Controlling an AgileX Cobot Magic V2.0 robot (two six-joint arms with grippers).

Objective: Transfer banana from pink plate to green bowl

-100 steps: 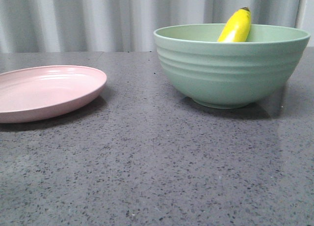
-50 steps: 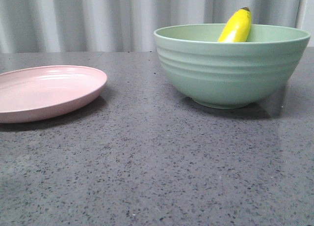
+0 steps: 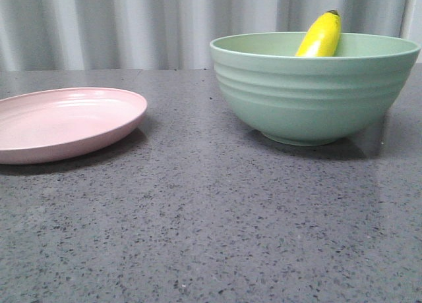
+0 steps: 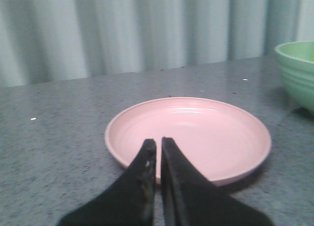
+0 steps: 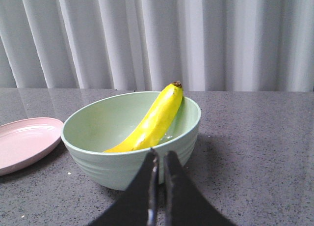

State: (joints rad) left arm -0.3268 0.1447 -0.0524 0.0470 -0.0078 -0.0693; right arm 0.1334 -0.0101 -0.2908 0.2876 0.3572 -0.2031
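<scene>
The yellow banana (image 3: 320, 35) leans inside the green bowl (image 3: 315, 89) at the right of the table, its dark tip above the rim. In the right wrist view the banana (image 5: 152, 122) lies in the bowl (image 5: 128, 157), just beyond my right gripper (image 5: 160, 156), which is shut and empty. The pink plate (image 3: 64, 122) sits empty at the left. In the left wrist view my left gripper (image 4: 158, 143) is shut and empty over the near rim of the plate (image 4: 196, 132). Neither gripper shows in the front view.
The table is dark grey speckled stone (image 3: 211, 230). A pale pleated curtain (image 3: 132, 26) hangs behind it. The bowl's edge (image 4: 297, 73) shows in the left wrist view, and the plate (image 5: 24, 143) shows beside the bowl in the right wrist view.
The front view has shifted slightly, so plate and bowl sit a few pixels further right. Nothing else has visibly changed.
</scene>
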